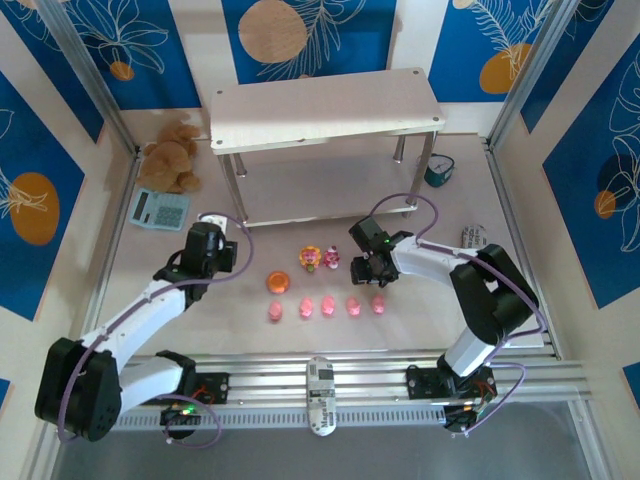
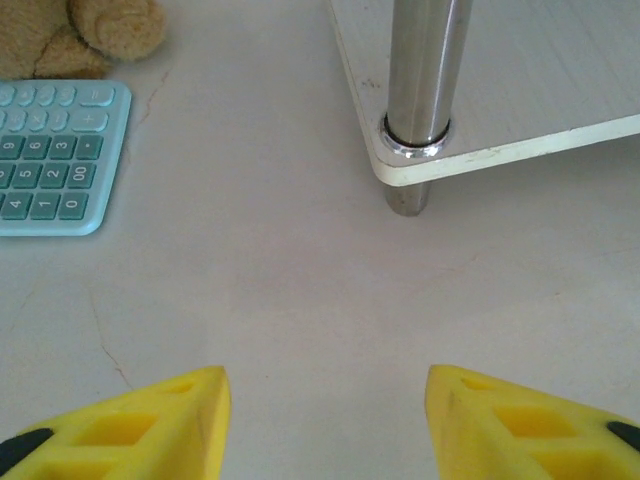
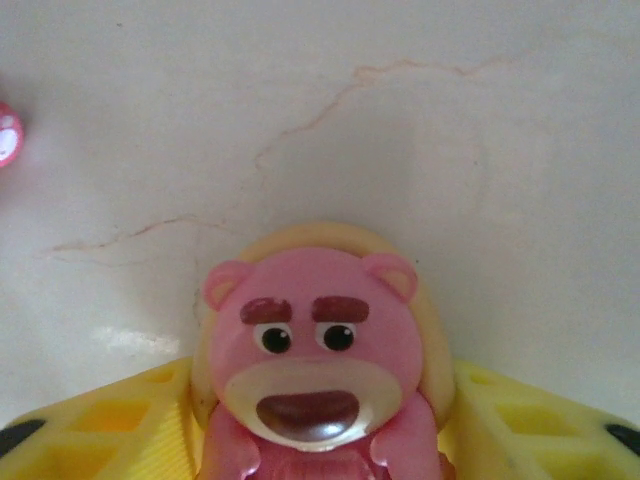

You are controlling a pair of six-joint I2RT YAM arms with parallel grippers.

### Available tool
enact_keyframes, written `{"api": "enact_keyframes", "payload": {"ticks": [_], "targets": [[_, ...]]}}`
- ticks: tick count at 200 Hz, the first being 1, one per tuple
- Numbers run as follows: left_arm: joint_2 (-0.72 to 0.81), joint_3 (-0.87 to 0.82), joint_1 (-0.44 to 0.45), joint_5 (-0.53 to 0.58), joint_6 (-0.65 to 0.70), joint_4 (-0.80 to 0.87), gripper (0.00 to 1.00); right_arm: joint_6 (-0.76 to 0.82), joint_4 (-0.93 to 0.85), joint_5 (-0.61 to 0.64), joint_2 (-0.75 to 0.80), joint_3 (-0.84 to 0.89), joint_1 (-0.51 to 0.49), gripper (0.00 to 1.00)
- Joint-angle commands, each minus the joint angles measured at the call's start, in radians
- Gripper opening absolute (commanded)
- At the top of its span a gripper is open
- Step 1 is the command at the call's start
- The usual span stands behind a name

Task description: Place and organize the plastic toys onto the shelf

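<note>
**A:** Where was the toy being handled?

**B:** The pink bear figure stood on the tabletop, on the near side of the shelf. The right end effector was closing around it, its yellow fingers on both sides but not yet clamped. The figure's lower body was cut off at the bottom of the wrist view. From above, the wrist hid nearly all of it.

**A:** And the rest of the toys?

**B:** All were on the tabletop. Two cupcake-like figures sat side by side just left of that end effector, with the orange round piece further left. Five pink piglets formed a row nearer the arm bases. A pink sliver at the left edge of the right wrist view was too cropped to identify.

**A:** The other arm?

**B:** The left end effector hung open over bare tabletop near the shelf's front-left leg. Its fingers were cropped to their tips, and the top of the leg ran out of frame. The teddy bear and calculator lay left of the shelf, both clipped in the left wrist view. A small dark object by the shelf's right legs was too small to make out.
</note>
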State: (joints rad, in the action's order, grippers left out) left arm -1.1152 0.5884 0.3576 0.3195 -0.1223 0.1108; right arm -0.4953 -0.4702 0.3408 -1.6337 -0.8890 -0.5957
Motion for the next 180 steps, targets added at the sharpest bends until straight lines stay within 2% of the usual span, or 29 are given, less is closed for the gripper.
{"api": "enact_keyframes", "payload": {"ticks": [1,41,110,180], "targets": [[-0.022,0.027,0.011,-0.002,0.013,-0.026,0.53,0.008,-0.007,-0.024,-0.032,-0.014,-0.005,0.42],[-0.052,0.039,0.011,-0.009,0.015,-0.039,0.52,0.014,-0.007,-0.021,-0.030,-0.013,-0.004,0.18],[-0.053,0.048,0.010,-0.021,0.012,-0.037,0.52,0.055,-0.010,0.052,0.056,-0.066,0.042,0.15],[-0.018,0.053,0.010,-0.016,0.012,-0.015,0.51,0.174,0.000,0.043,-0.005,-0.272,0.139,0.14]]}}
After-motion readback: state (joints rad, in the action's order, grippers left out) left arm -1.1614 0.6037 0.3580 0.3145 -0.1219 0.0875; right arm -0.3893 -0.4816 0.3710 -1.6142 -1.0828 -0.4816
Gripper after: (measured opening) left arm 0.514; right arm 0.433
